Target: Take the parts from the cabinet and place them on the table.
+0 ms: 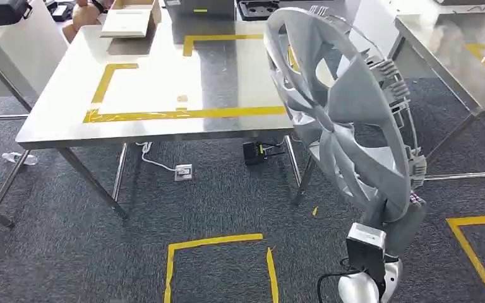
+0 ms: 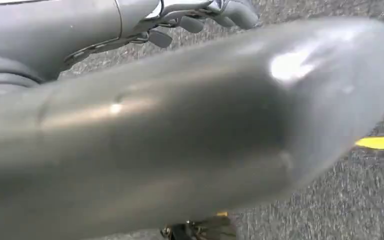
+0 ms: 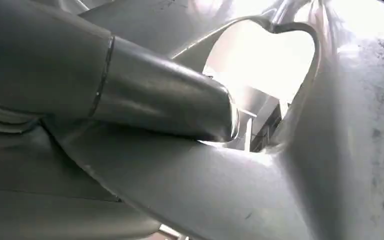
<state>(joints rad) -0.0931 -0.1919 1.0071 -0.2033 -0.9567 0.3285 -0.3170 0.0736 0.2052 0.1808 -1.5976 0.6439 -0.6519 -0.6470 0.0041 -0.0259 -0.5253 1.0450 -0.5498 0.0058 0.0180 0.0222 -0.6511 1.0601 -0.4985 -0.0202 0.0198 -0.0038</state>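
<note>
A: While the right hand (image 1: pixel 399 218) grips it low at the rim, what goes down as item 1?

B: Item 1, wheel cover (image 1: pixel 344 107), silver plastic, spoked, with clips round the back edge. It stands upright above the right hand, carried in the air well short of the steel table (image 1: pixel 164 82) that lies ahead of the hand.

A: State of that hand?

B: Closed on the cover. The right wrist view has the thick thumb (image 3: pixel 165 100) laid across a spoke beside an opening, pressing the spoke against the hand.

A: Left hand (image 2: pixel 200 17)?

B: Hanging over the grey carpet (image 2: pixel 330 200), nothing in it that shows. Whether its fingers are spread or curled, the entry reads: cannot tell.

A: Handling notes?

B: Judged light for its width, thin-walled, likely to flex if squeezed. Smooth face, so it could slip or swing about 1 grip point. Back clips look breakable; keep fingers off them. Best hold is a spoke or the rim through an opening, as now.

A: Destination?

B: Probably the area marked by yellow tape (image 1: pixel 183 113) on the table, beyond the hand.
</note>
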